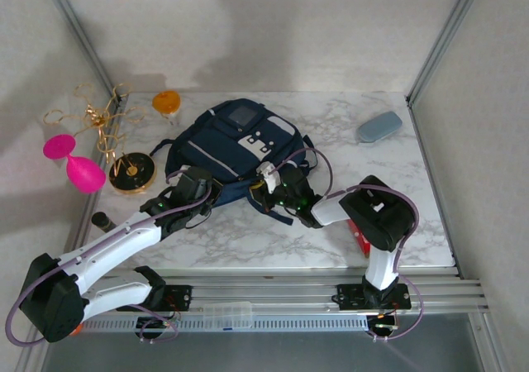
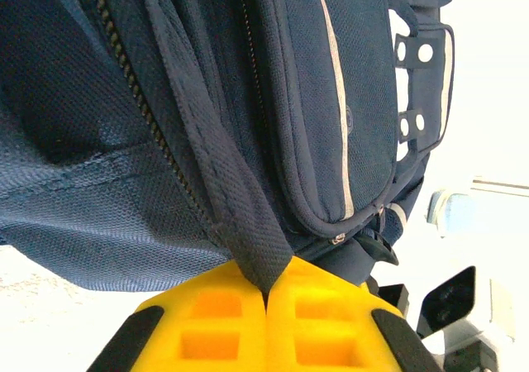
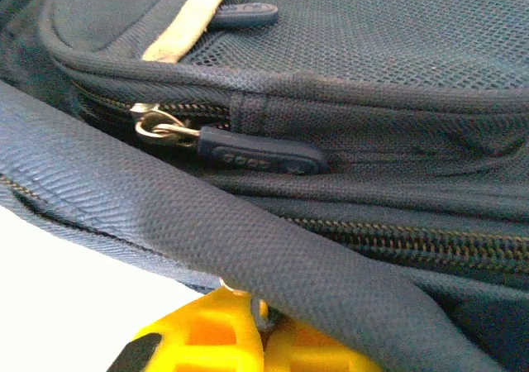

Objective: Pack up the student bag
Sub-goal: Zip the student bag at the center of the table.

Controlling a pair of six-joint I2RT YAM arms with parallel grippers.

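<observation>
while the navy student bag (image 1: 235, 145) lies flat at the middle of the marble counter (image 1: 372, 174), the left claw (image 2: 266, 293) is clamped shut on a dark strap (image 2: 240, 231) at its near edge. the right claw (image 3: 258, 322) is closed just below a zipper (image 3: 413, 244); whether it pinches anything i cannot tell. best to hold the strap taut so the zipper slides without the fabric bunching

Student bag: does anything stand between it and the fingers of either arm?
Nothing visible does. The left fingers are shut on a strap of the student bag; the right fingers are shut beside another strap.
</observation>
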